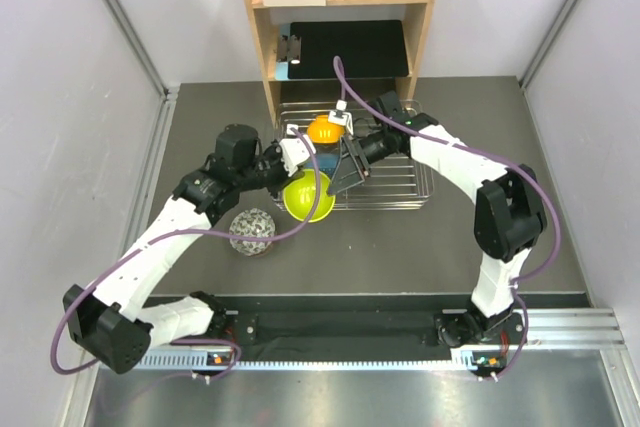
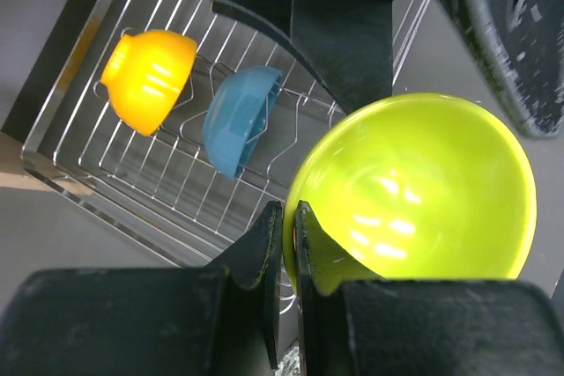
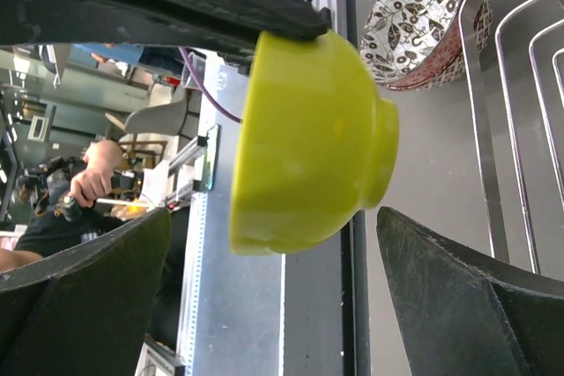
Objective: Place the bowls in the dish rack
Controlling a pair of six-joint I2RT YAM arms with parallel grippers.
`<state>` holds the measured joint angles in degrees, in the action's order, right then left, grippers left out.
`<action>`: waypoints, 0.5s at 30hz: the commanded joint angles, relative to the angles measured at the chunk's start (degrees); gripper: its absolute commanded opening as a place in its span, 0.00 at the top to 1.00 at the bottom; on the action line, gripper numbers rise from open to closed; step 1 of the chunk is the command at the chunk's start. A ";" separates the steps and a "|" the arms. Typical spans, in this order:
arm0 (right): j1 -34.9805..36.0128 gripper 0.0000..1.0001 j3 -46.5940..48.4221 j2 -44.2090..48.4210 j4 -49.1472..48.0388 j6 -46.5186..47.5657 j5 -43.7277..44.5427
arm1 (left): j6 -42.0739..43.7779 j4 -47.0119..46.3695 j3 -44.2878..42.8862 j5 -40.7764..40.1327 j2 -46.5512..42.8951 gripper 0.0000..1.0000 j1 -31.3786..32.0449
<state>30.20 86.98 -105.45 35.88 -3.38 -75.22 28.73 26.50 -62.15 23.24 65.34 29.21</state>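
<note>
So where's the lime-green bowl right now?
Top view: the left gripper holds the lime-green bowl at the dish rack's near-left corner, right of the net-patterned bowl.

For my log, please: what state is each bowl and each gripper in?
lime-green bowl: held by its rim
left gripper: shut on the lime-green bowl
right gripper: open
orange bowl: tilted, in the dish rack
blue bowl: on edge, in the dish rack
patterned bowl: on the table

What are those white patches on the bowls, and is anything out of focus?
Left wrist view: white glare patches inside the lime-green bowl and on the orange bowl; the left gripper's fingers up close look soft. Right wrist view: the right gripper's fingers are dark blurs, the bowl crisp.
</note>
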 commanded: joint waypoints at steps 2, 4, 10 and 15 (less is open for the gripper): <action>-0.05 0.00 0.56 -0.72 -4.50 -2.42 -3.00 | -1.48 -4.70 -4.64 -1.01 0.14 1.00 1.37; 0.39 0.00 0.91 -1.16 -4.50 -2.42 -3.61 | -1.92 -5.05 -4.73 -1.01 0.31 1.00 1.72; 1.97 0.00 2.93 -3.35 -3.45 -2.34 -5.64 | -2.54 -5.76 -4.21 -0.92 0.75 1.00 2.34; 3.29 0.00 4.25 -4.68 -1.95 -1.28 -6.51 | -2.63 -5.85 -4.47 -0.92 1.10 1.00 2.69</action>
<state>32.05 87.68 -109.67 34.15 -5.78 -78.50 27.27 25.43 -64.18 22.09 66.30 31.46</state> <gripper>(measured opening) 0.996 0.108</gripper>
